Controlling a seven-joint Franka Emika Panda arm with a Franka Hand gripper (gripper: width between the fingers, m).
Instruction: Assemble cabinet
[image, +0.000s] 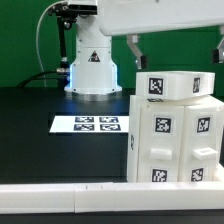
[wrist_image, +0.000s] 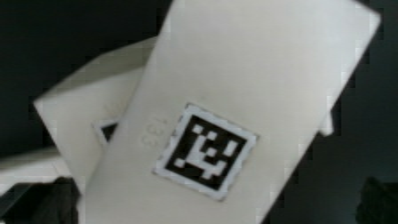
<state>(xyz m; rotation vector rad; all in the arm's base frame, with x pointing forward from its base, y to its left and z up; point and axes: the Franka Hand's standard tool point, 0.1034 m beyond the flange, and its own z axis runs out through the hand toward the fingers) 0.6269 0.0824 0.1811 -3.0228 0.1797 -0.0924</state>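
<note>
Two spread, empty fingers of the gripper (image: 177, 52) above the cabinet (image: 175, 125): centre its top panel (wrist_image: 214, 110) between jaws before closing.

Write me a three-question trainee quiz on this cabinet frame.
1. True or false: the open two-finger gripper holds the white plastic cabinet body.
2. On which side of the exterior view, relative to the cabinet, does the thin flat white marker board lie? A left B right
3. The long plain white rail lies along the table's ___ edge.

Key: 1 false; 2 A; 3 near (front).
</note>
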